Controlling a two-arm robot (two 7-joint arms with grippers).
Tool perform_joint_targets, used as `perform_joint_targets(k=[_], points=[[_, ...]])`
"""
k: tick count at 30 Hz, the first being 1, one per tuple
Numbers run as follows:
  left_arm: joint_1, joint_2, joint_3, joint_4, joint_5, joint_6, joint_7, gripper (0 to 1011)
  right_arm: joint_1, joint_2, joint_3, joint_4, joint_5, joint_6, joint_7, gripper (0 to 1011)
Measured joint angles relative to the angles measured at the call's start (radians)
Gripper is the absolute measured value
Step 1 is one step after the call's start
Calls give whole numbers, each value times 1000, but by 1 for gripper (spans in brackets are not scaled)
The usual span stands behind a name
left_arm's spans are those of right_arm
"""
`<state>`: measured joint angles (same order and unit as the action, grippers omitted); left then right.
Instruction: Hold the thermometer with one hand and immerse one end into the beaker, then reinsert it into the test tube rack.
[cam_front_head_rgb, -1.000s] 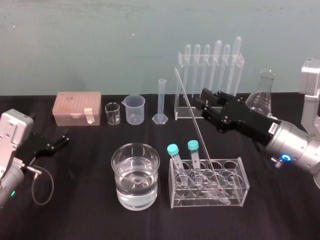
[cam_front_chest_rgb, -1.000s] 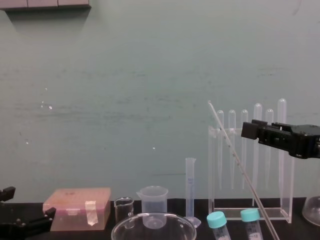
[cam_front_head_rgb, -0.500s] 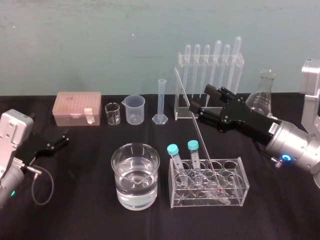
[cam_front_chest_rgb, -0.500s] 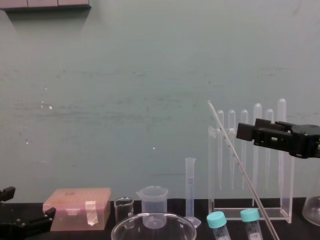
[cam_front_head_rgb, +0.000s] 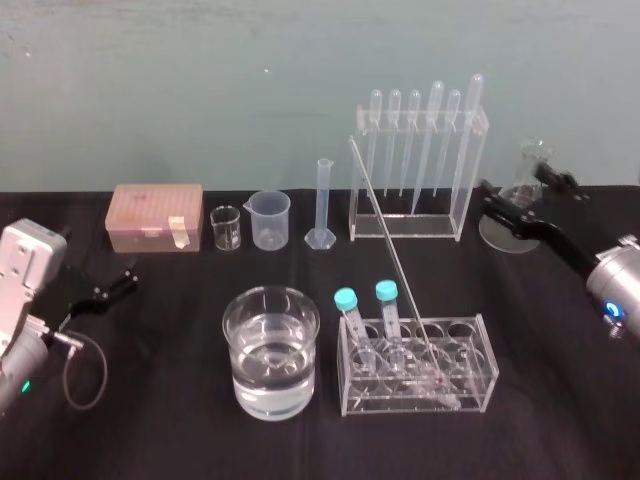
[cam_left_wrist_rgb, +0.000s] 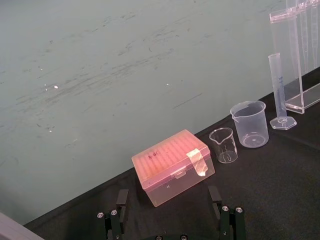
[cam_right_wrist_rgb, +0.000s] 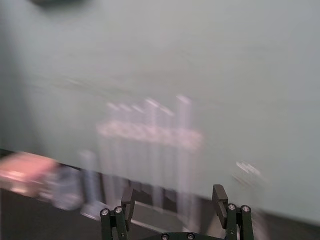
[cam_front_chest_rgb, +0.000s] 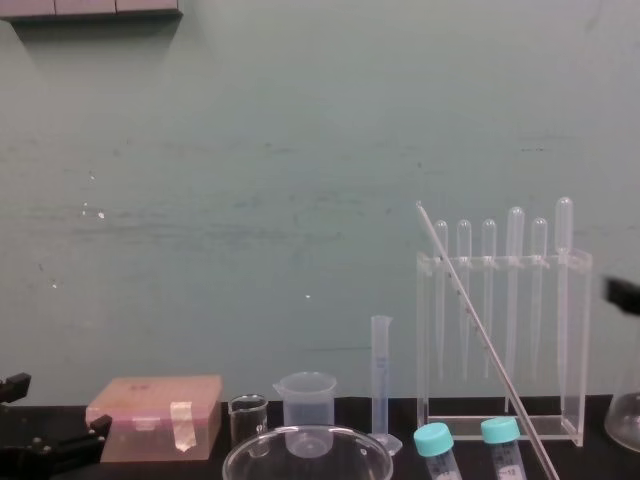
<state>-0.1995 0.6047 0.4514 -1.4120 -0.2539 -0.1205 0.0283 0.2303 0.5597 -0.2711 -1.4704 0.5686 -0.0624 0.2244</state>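
- Right gripper (cam_front_head_rgb: 513, 186): jaws spread and empty, well behind and right of the low test tube rack (cam_front_head_rgb: 484, 372).
- Thermometer (cam_front_head_rgb: 391, 250) leans in that rack, seemingly untouched.
- Plastic beaker (cam_front_head_rgb: 270, 218) stands behind-left of the rack.
- Pinch the rod mid-length, gently, and lift along its slant.
- Left gripper (cam_front_head_rgb: 108, 284) is parked far left of the rack, jaws apart.

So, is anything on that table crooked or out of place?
The thermometer stands out. Its red end sits in the low rack, while the rod slants steeply up and back toward the pipette stand instead of standing upright. Nothing looks spilled or broken.
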Motion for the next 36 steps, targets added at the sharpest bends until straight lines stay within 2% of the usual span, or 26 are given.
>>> perform_joint_targets(k=[1,4,8,36], points=[[0,0,0,0,0,0,0,1008,-16,-4,10,1,-22,13,-53,1002],[0,0,0,0,0,0,0,1008,-44,-11,22,8,-54,45,-123,1003],[0,0,0,0,0,0,0,1008,-68,-19,22,21,-82,74,-158,1003],[0,0,0,0,0,0,0,1008,-60,-16,20,17,-72,65,-144,1002]])
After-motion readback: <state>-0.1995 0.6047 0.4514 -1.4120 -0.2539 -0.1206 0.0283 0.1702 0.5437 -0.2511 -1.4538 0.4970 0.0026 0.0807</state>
